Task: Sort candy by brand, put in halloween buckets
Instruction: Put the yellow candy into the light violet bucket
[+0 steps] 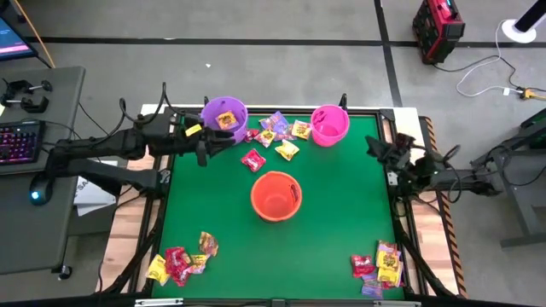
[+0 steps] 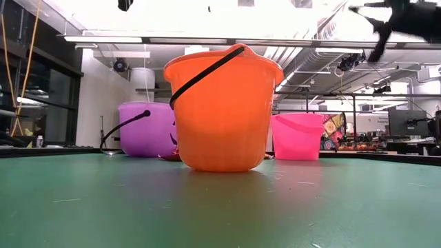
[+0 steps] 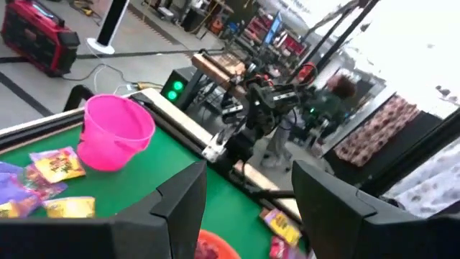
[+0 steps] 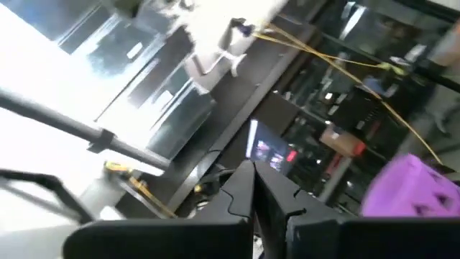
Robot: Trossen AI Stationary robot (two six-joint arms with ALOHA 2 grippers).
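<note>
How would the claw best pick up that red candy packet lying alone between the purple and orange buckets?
From straight above, pinching across the narrow middle of the small red crinkly candy packet. It lies flat on the green table, apart from other candy, so its edges are free. The left claw is nearest.

No legible text anywhere.

The orange bucket (image 2: 222,110) looks like smooth, glossy plastic; the green bench (image 2: 220,207) top is matt; the candy (image 1: 253,159) wrappers look shiny.
</note>
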